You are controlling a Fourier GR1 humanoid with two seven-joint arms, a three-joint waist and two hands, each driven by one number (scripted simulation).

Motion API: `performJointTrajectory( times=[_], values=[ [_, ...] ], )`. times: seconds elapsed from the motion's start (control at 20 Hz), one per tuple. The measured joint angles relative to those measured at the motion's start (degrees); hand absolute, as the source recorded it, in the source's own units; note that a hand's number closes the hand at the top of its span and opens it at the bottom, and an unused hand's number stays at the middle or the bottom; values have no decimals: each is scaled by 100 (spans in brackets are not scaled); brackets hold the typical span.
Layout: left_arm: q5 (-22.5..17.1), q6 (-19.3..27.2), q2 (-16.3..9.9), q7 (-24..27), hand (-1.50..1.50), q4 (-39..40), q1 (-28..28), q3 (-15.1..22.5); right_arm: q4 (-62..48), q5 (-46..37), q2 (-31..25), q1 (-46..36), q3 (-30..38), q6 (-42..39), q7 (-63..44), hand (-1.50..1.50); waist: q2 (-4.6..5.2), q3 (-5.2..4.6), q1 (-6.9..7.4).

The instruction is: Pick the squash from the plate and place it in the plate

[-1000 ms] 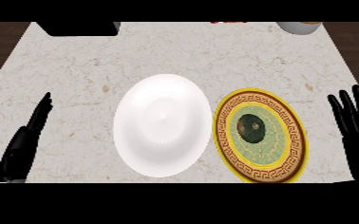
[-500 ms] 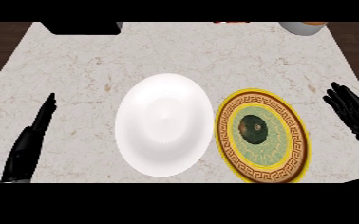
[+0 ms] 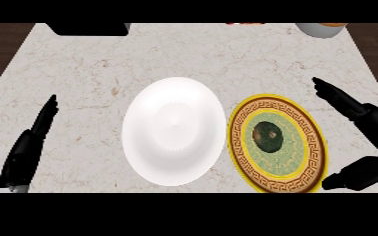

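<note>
Counter: pale marbled counter (image 3: 96, 70), dark objects cut off along far edge.
Squash: dark green squash (image 3: 267, 134), centred on patterned plate (image 3: 310, 130).
White plate: white plate (image 3: 174, 130), bare, just left of patterned plate, rims nearly touching.
Right hand: right hand (image 3: 343, 102), right of patterned plate, fingers straight, holding nothing, thumb apart lower down.
Left hand: left hand (image 3: 29, 145), well left of white plate, open, resting.
Handling: likely stiff, smooth, rounded, prone to roll; best taken across its sides.
Unclear: squash shape, stem hard to make out.

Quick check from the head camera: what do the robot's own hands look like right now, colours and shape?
Both are plain matte black with long slim fingers, no markings or cables showing. The left hand shows as a narrow dark shape; the right hand shows finger segments and a separate thumb. A bit of the grey left forearm is visible.
</note>
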State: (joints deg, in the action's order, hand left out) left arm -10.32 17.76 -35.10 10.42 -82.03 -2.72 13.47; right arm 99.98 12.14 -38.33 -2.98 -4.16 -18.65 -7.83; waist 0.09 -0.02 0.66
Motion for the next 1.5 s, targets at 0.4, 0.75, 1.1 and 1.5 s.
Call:
performJointTrajectory(
  times=[0.4,0.75,1.1,1.5],
  values=[
    [171,-109,112,-107,0,-149,-84,-138,-733,-1041,75,-527,-621,-564,37,-150,-3,3,-6],
    [424,-305,281,-210,0,-249,-155,-418,-1607,-1759,499,-956,-714,-972,466,-150,-6,4,-20],
    [719,-543,583,-216,0,-134,-121,-668,-1965,-2269,935,-1167,-734,-1335,588,-150,-9,3,-39],
    [1001,-825,847,-62,0,-102,-263,-1013,-2625,-3026,1366,-1295,-692,-1367,961,-150,-7,3,-36]
  ],
)
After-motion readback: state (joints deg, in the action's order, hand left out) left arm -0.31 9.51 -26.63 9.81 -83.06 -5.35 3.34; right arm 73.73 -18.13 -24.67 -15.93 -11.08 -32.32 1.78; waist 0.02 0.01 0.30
